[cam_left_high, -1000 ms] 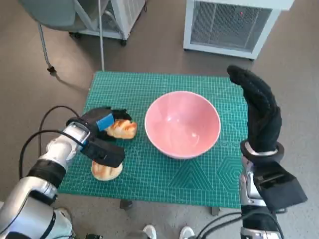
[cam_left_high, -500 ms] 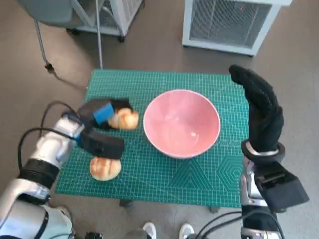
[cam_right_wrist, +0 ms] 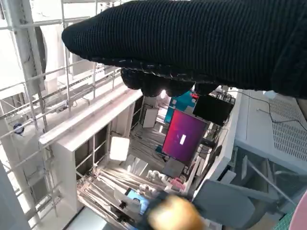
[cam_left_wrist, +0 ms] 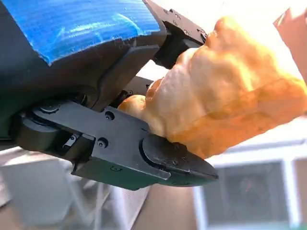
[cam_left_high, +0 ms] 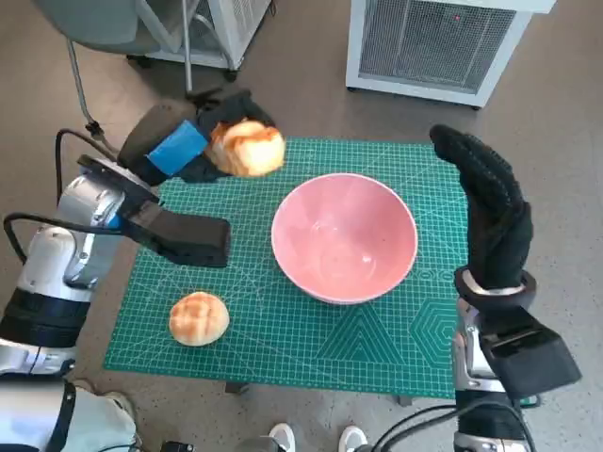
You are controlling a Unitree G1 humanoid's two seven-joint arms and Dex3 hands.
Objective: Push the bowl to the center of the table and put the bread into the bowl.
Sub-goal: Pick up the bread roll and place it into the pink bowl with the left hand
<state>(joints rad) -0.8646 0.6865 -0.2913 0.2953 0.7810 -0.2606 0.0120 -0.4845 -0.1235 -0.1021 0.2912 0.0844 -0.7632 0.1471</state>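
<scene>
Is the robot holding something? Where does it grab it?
Yes. The left hand holds a bread roll by its side, pinched between the fingers. The right hand holds nothing.

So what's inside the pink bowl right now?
Nothing visible: the pink bowl shows a bare interior. One bread roll is held by the left robot hand; another roll lies on the mat.

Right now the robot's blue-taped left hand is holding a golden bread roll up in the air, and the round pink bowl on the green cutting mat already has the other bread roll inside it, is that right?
Not quite. The blue-taped left hand does hold a golden bread roll in the air, but the round pink bowl is empty. The head view shows the other bread roll lying on the green cutting mat, near its front left corner, apart from the bowl.
</scene>
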